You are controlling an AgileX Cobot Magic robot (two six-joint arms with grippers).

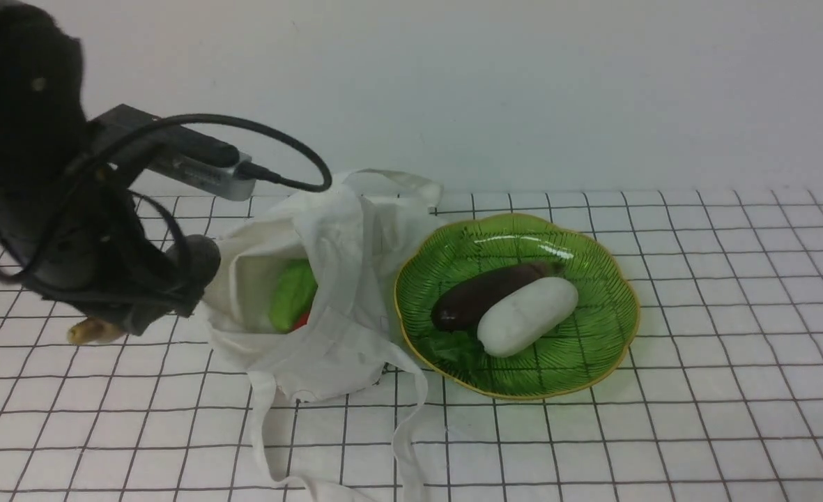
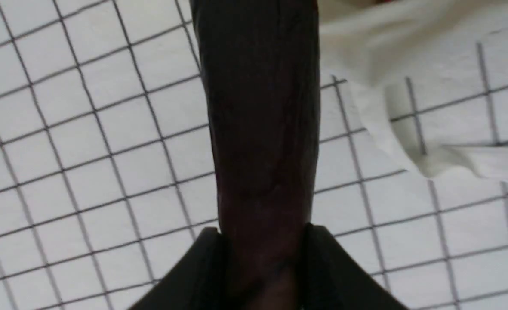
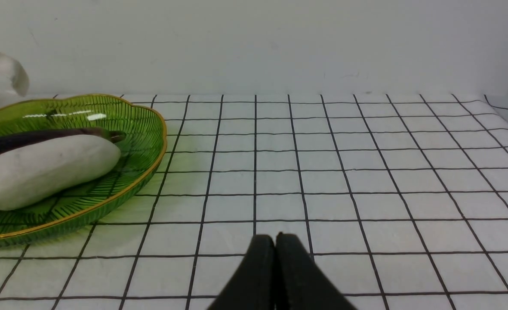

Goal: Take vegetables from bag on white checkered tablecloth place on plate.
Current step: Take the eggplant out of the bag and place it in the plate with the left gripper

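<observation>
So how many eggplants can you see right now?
2. A purple eggplant is gripped in the left hand beside the bag; a darker eggplant lies on the plate. The bag may hide more.

Robot body: black arm, grey wrist camera, black fingers.
Left arm (image 1: 28, 174) is bulky and matte black with rounded housings and one small pale dot on the upper shell. Flat silver-grey camera box (image 1: 198, 167) with a dark top. A thick black cable (image 1: 300, 153) loops out of its end, and more black cables run along the arm. Left gripper (image 2: 264, 234): matte black wedge-shaped fingers. Right gripper (image 3: 275, 236): two smooth black fingers tapering to rounded tips.
</observation>
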